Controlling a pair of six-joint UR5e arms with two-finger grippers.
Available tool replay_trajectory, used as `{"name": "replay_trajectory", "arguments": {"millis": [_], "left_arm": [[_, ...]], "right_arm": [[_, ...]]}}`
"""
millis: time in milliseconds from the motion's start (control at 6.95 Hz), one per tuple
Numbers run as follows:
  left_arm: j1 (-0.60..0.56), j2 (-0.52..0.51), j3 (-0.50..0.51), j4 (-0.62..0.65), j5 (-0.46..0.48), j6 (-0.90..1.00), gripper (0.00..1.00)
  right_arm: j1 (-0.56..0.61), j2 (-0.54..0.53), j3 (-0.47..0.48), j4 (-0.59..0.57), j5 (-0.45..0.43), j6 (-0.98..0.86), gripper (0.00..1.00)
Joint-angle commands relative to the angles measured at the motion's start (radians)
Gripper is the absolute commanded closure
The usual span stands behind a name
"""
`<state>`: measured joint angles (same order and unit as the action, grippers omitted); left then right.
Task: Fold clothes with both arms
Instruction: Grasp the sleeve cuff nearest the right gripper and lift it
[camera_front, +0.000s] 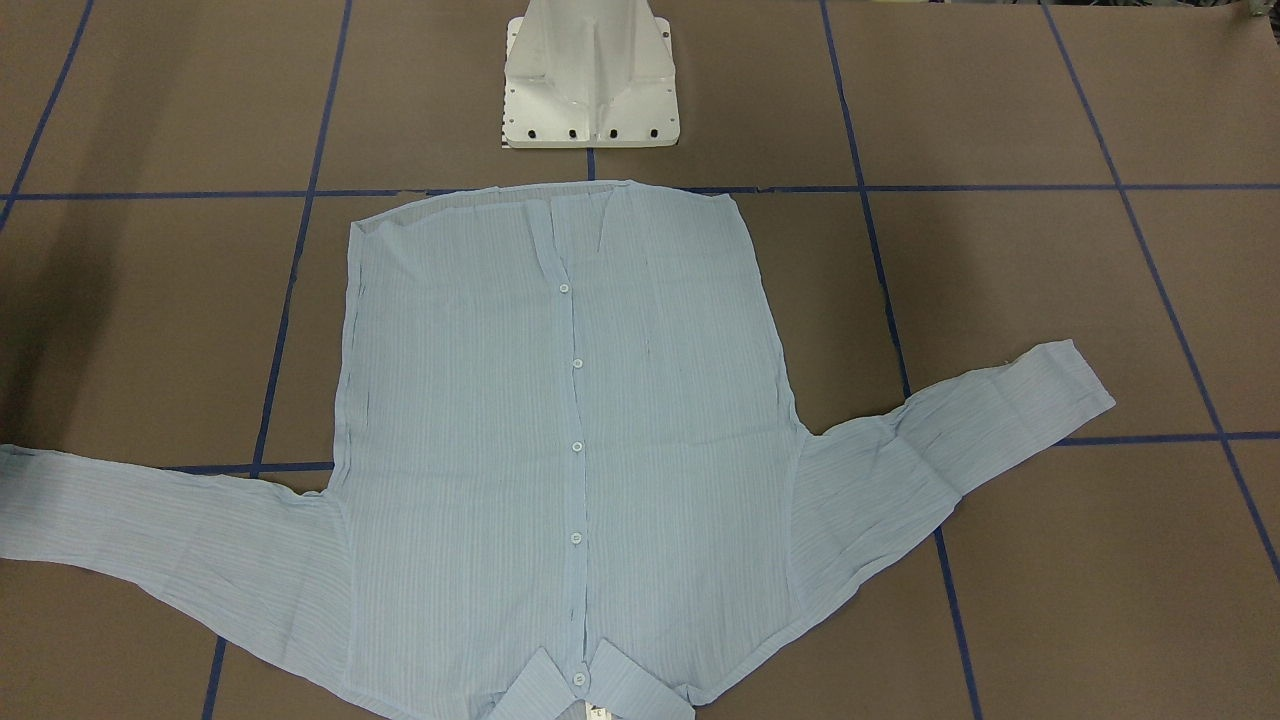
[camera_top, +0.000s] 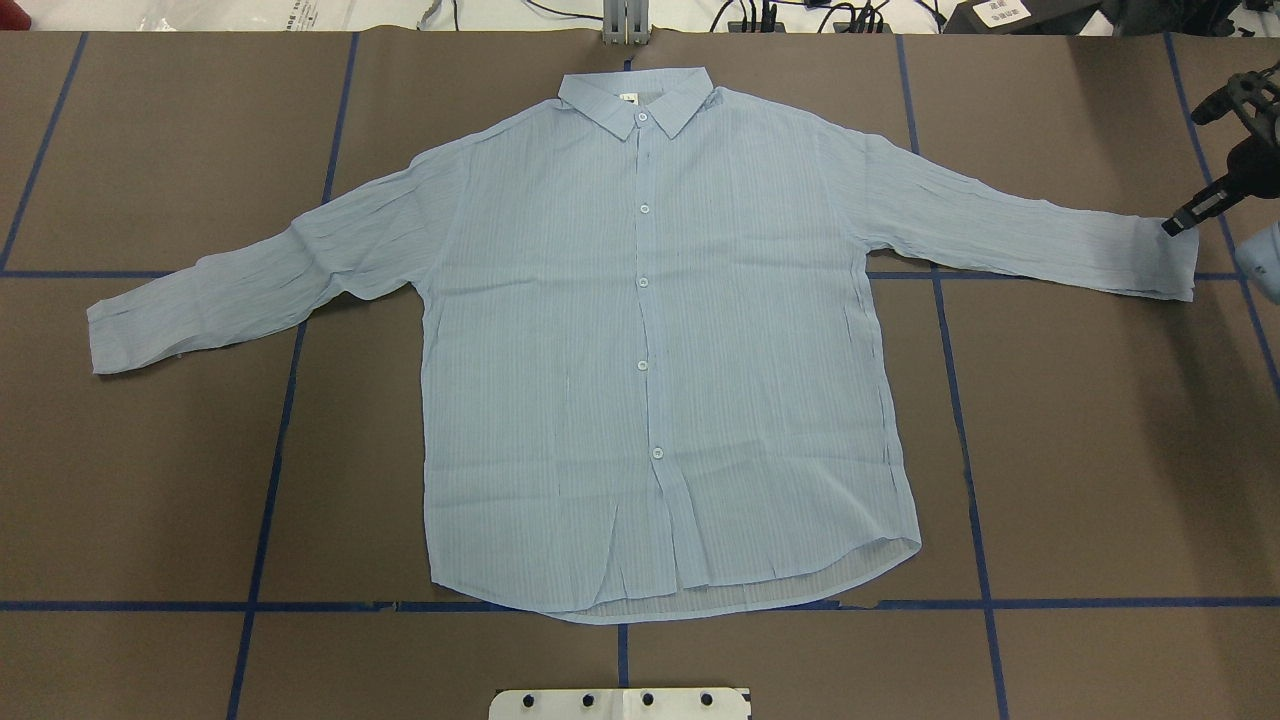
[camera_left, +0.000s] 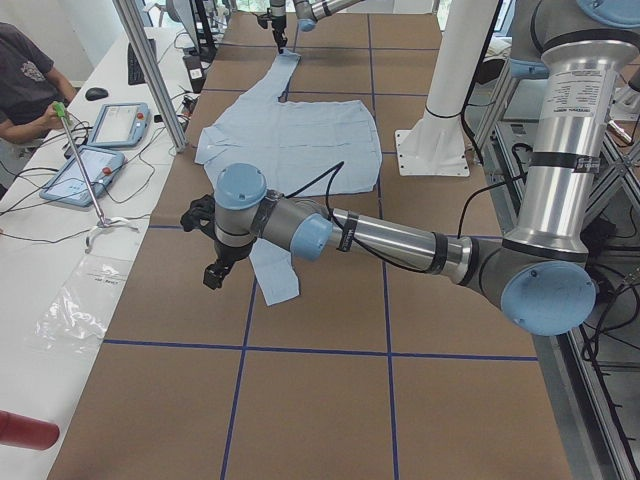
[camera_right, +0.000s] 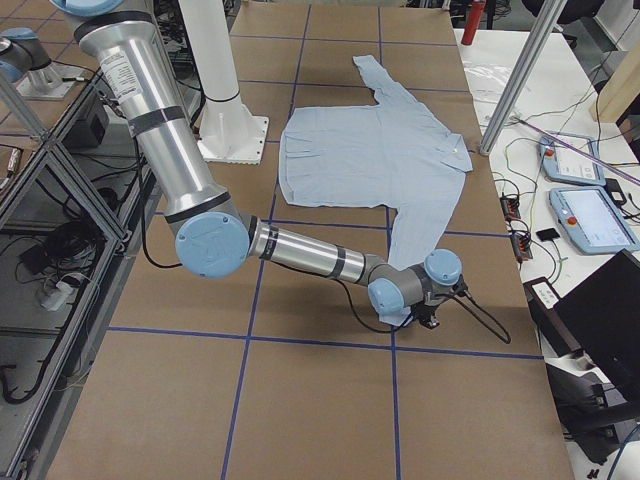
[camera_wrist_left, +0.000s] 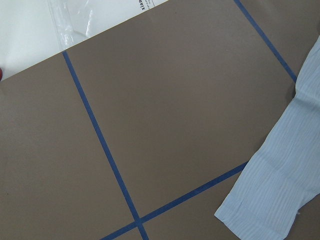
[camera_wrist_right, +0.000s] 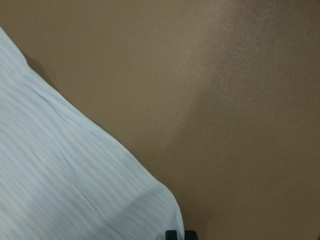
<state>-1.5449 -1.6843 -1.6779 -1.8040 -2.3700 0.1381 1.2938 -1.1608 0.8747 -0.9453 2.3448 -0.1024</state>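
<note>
Across the table from the robot, the front-facing view shows the thin, crinkly light-blue long-sleeved shirt (camera_front: 560, 420) lying flat, buttoned and front up on the brown paper-covered worktop (camera_front: 1000, 100). Its hem points toward the white metal pedestal (camera_front: 590, 80) and both sleeves are spread sideways. No arm shows. Laid out like this, it looks ready for a first fold, which I judge is not yet begun.

From overhead, the right tool (camera_top: 1182, 220) comes in at the edge, with a black fingertip at the far corner of the right cuff (camera_top: 1160, 262). It is closing on the cloth.

From the left end, the near arm holds the left tool (camera_left: 213, 272) raised above the left cuff (camera_left: 275, 285). Its state cannot be judged from this view.

From the right end, the near arm stretches low along the worktop, so its tool sits at the sleeve end.

The left wrist view shows that cuff, bare worktop and a white table edge, with no fingers. The right wrist view shows a cloth edge and a sliver of black at the bottom.

Each arm is probably at a sleeve end so it can carry that sleeve inward.
</note>
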Motion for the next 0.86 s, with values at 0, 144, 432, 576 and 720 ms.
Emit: {"name": "replay_trajectory", "arguments": {"millis": [0, 144, 432, 576, 720], "left_arm": [[-0.001, 0.000, 0.000, 0.000, 0.000, 0.000, 0.00], [-0.001, 0.002, 0.000, 0.000, 0.000, 0.000, 0.00], [-0.001, 0.002, 0.006, 0.002, 0.000, 0.002, 0.00], [-0.001, 0.003, 0.003, 0.002, 0.000, 0.002, 0.00], [-0.001, 0.003, 0.010, 0.002, 0.000, 0.002, 0.00]], "right_arm": [[0.013, 0.000, 0.064, -0.061, 0.027, 0.003, 1.00], [0.022, -0.010, 0.123, -0.114, 0.091, 0.019, 1.00], [0.019, -0.031, 0.272, -0.115, 0.175, 0.263, 1.00], [-0.028, -0.030, 0.358, -0.103, 0.177, 0.386, 1.00], [-0.115, -0.027, 0.462, -0.099, 0.166, 0.555, 1.00]]}}
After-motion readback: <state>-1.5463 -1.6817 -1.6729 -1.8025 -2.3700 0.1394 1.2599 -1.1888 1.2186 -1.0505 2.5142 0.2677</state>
